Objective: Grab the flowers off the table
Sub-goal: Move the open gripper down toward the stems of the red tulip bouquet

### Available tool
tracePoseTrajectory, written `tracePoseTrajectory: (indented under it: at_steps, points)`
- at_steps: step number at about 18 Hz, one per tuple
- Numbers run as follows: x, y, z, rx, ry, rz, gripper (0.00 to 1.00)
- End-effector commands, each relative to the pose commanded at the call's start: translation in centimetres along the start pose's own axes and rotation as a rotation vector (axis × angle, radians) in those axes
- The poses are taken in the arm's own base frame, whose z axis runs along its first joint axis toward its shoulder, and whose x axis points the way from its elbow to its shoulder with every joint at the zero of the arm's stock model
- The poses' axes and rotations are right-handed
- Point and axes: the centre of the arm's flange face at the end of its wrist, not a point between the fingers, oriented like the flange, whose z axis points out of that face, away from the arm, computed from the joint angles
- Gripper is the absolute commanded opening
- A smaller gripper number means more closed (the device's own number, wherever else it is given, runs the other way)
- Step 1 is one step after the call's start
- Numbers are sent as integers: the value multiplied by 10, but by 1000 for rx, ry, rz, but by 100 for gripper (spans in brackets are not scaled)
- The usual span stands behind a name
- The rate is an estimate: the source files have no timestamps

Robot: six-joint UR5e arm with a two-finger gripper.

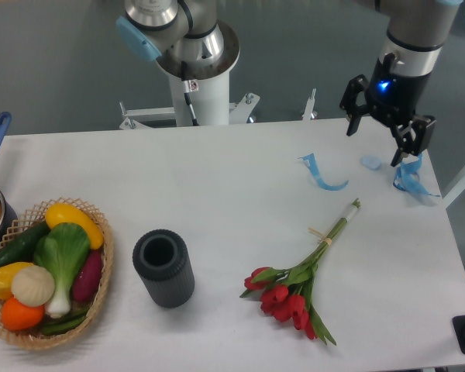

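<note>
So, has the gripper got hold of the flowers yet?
No, the flowers lie on the table, while the open gripper hangs apart.

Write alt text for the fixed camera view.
A bunch of red tulips with green stems lies on a white table, untouched; the robot's black gripper hovers with open jaws above the far right edge. A dark ribbed cylinder vase and a wicker basket of vegetables sit to the left.

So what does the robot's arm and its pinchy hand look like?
The arm is a silver-grey tube with light blue caps at its joints. Its gripper is black, with two chunky black fingers and a small glowing blue light. A white pedestal with a thin cable holds it up.
</note>
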Motion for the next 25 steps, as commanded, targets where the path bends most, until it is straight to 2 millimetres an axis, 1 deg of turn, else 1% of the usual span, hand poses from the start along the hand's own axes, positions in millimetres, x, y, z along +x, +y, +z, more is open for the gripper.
tracePoseTrajectory:
  at_steps: [4, 5, 7, 9, 10, 12, 13, 14, 15, 17, 19, 22, 25]
  points:
    - [4, 2, 9, 3, 2, -19, 100]
    - [9, 1, 17, 5, 16, -57, 100]
    - [12, 2, 27, 6, 26, -76, 100]
    - [17, 0, 55, 11, 77, -78, 100]
    - [15, 0, 65, 11, 93, -83, 100]
    - [11, -3, 75, 5, 94, -164, 100]
    - [6, -13, 86, 5, 72, -184, 100]
    - [5, -26, 97, 8, 72, -165, 100]
    - [6, -32, 118, 10, 91, -155, 100]
    - [0, -35, 141, 12, 91, -164, 100]
    - [-2, -45, 161, 12, 103, -178, 100]
    - [0, -47, 191, 14, 153, -177, 100]
    - [-7, -47, 216, 12, 182, -176, 100]
